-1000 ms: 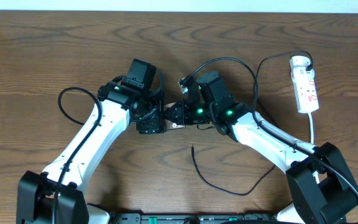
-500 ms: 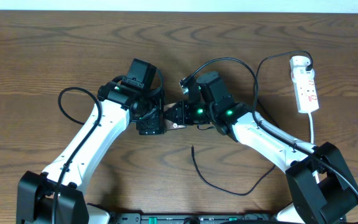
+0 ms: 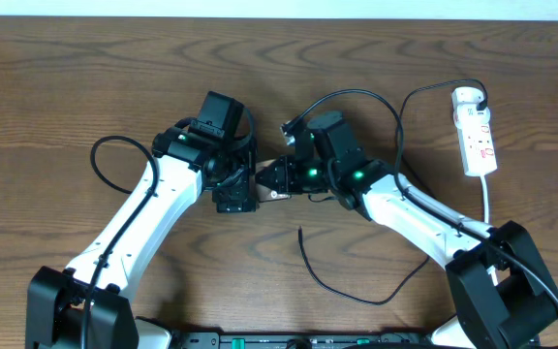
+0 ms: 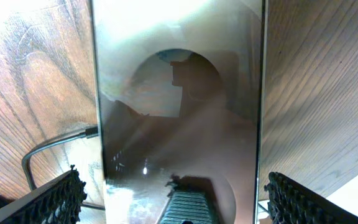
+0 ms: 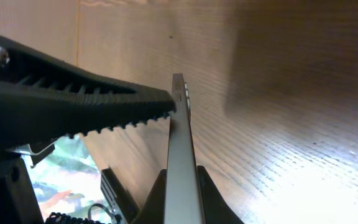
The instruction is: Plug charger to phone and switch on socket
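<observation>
The table (image 3: pixel 66 78) carries both arms, which meet at its middle around the phone (image 4: pixel 179 124). The right end effector (image 5: pixel 180 194) is clamped tight across the phone's thin body. The left end effector (image 4: pixel 176 202) stands wide, its pads flanking the long edges without gripping. With only that narrow pinch holding it, the phone could, I judge, pivot or slip, especially if a left pad nudges it. The socket (image 3: pixel 477 131) lies well apart at the right. The charger (image 3: pixel 301 237) tip lies loose near the arms, unplugged, and an arm could snag its cable. No writing is legible: the glass shows only reflections, and the socket's red marks are too small.
</observation>
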Controlling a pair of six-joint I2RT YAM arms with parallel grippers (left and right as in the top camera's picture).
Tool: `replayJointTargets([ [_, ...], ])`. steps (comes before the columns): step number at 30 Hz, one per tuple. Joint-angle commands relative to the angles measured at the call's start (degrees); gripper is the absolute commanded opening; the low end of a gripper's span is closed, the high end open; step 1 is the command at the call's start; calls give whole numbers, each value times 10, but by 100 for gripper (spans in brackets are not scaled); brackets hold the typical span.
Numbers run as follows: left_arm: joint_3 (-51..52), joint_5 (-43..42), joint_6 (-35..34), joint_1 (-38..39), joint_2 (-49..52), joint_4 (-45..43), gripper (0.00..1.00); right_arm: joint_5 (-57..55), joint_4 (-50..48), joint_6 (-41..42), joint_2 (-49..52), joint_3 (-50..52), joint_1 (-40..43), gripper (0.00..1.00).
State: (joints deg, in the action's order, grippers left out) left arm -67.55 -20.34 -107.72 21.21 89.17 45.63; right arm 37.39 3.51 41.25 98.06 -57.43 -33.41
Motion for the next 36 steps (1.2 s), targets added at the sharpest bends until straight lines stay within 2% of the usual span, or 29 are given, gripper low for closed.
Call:
replayJointTargets([
  [1,-10,0,12,1,-1,1,91,-2,-3,-8,0,-7,18,1],
  [7,-10,0,27,1,-1,-7,91,-37,16,-22,0,-6,49,1],
  [11,-10,-2,88,1,-1,-56,91,-43,16,-18,0,-7,78,1],
  [15,-10,-2,157,-4,-1,-99,91,-43,12,26,0,-7,110,1],
  [19,-10,-2,241,-15,-1,-134,92,-42,-1,97,0,-7,142,1],
  [20,-10,-7,282,-21,-1,-153,92,-40,-9,136,0,-7,153,1],
  [24,-10,-50,355,-36,-1,-220,92,-36,-49,241,0,-7,174,1],
  [30,-10,-97,389,-59,-1,-302,92,-36,-167,426,0,-7,178,2],
  [36,-10,-101,415,-68,-1,-363,92,-41,-267,522,0,-7,179,2],
])
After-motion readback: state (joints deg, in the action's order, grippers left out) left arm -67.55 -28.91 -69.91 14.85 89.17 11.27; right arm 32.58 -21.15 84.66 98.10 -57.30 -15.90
